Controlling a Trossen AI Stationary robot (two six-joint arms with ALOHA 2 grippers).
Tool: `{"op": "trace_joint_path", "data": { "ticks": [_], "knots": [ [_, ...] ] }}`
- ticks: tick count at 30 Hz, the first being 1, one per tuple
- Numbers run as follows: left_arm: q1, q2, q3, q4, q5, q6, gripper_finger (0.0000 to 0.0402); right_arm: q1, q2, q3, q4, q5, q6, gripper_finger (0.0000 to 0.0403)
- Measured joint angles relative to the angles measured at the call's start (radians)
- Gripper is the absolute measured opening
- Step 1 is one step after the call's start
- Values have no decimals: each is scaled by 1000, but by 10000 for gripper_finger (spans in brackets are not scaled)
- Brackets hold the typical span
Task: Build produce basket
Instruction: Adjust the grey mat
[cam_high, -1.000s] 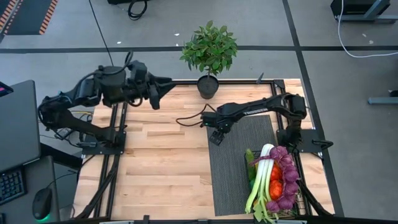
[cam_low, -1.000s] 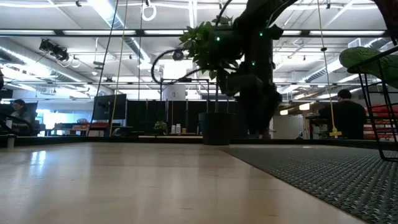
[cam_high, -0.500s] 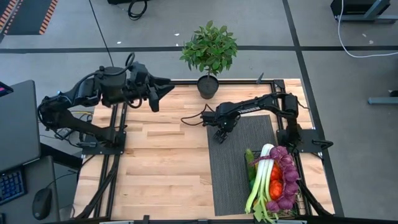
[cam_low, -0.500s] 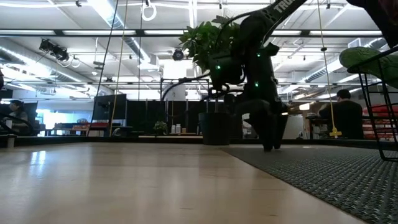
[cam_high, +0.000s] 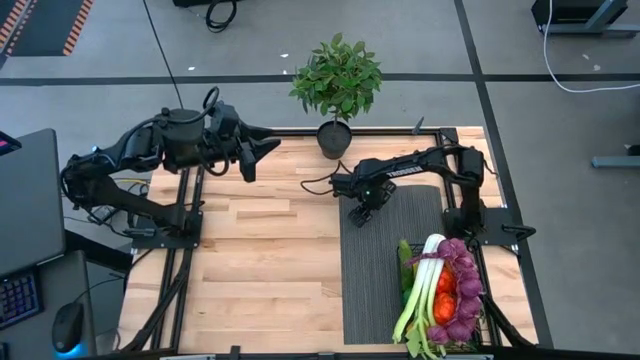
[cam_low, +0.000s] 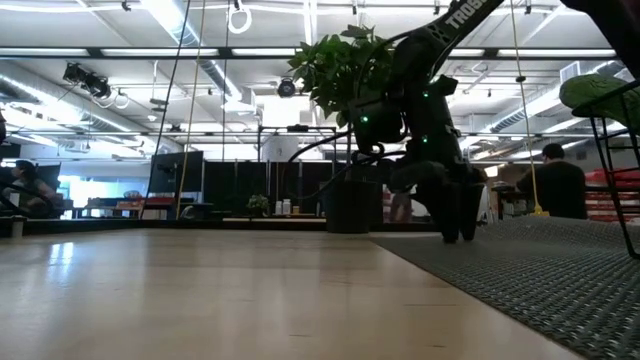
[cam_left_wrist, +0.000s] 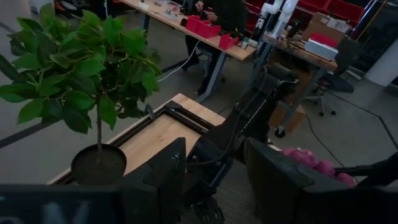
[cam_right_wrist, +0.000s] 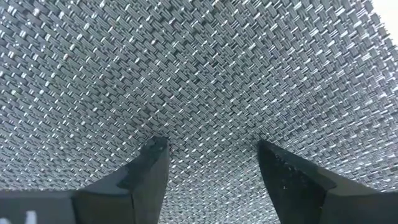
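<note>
The black wire basket (cam_high: 484, 318) stands on the near right part of the grey ribbed mat (cam_high: 385, 285). It holds produce: a leek (cam_high: 425, 285), purple onions (cam_high: 463, 280), and red and orange pieces (cam_high: 443, 297). My right gripper (cam_high: 362, 212) is open and points steeply down at the mat's far left corner. It also shows in the low view as the right gripper (cam_low: 458, 235) and in its own view as the right gripper (cam_right_wrist: 208, 155). My left gripper (cam_high: 262, 148) is raised over the table's far left, open and holding nothing. It shows too in its own view as the left gripper (cam_left_wrist: 214, 180). My right gripper comes from above, slanting steeply down. Both spread fingertips (cam_right_wrist: 155, 148) rest on the mat's woven surface (cam_right_wrist: 208, 124) near its far left corner. Nothing is between the fingers. The mat lies flat on the table.
A leafy plant in a black pot (cam_high: 335, 138) stands at the table's far edge, just beyond my right gripper. Bare wood (cam_high: 260, 260) covers the table's left and middle. The black frame rail (cam_high: 190, 250) runs along the left side.
My right gripper has come down onto the mat and moved a little toward the table's right and far edges, tipping steeper. The mat has slid slightly toward the right edge, carrying the basket with it.
</note>
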Motion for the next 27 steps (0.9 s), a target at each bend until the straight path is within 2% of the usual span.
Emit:
{"op": "trace_joint_path", "data": {
  "ticks": [4, 10, 17, 22, 24, 27],
  "knots": [
    [0, -4, 0, -2, 0, 0, 172, -10, -7, 25, -14, -21, -6, 248],
    [3, -6, -1, 0, 0, 0, 172, -13, -68, 70, -29, 65, -30, 248],
    [3, -7, -1, -4, 0, -1, 172, -16, -157, 79, -47, 51, -32, 248],
    [3, -7, -1, -4, 0, -20, 172, -15, -168, 79, -30, 69, 8, 248],
    [3, -7, -1, -4, 0, -20, 172, -15, -146, 78, 2, 57, 34, 248],
    [3, -7, -1, -4, 0, -21, 172, -6, -116, 78, 96, -16, 85, 248]
  ]
}}
